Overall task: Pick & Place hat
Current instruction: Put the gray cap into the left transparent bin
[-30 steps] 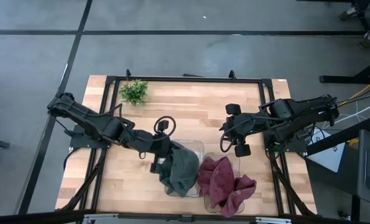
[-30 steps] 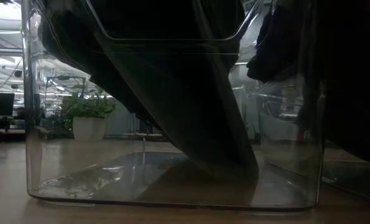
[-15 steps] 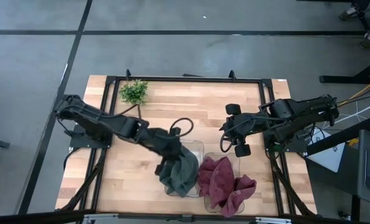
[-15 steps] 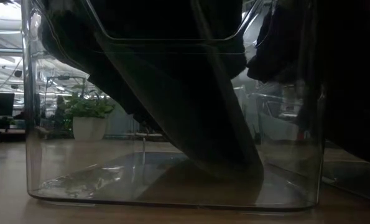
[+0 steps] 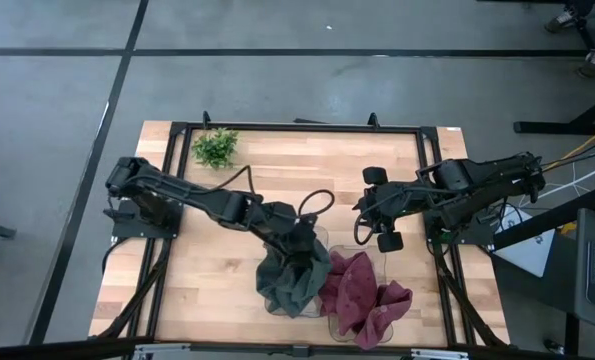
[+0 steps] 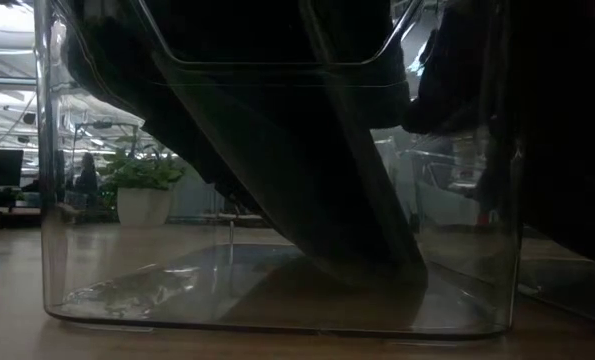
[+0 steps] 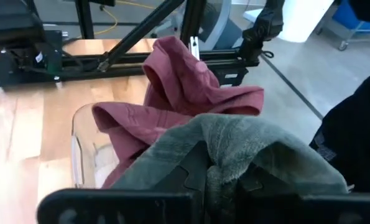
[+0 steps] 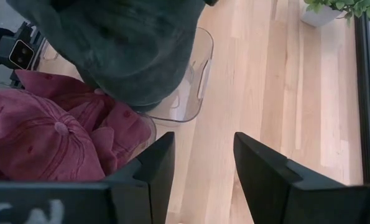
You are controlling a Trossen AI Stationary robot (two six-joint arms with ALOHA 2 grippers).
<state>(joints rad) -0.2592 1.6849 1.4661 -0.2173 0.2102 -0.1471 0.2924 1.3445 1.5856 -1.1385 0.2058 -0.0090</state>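
Grey-green hat [image 5: 295, 272] hangs from my left gripper [image 5: 299, 240], my fingers clenched on a fold of its fabric, as the left wrist view shows the cloth bunched between them. The hat is partly down inside the clear plastic bin [image 6: 47, 200], its lowest fold touching the bin floor in the low view, while the rest drapes over the rim. Just beside it, a second bin holds the maroon cap [image 5: 362, 292], whose cloth spills toward mine. To do this well, I judge I should sit centred over my own bin and lower until most of the fabric is below the rim before letting go, so nothing slides out or lands on the maroon cap. My right gripper [image 8: 200, 155] waits with fingers apart above the bare wood, near the bins' far side.
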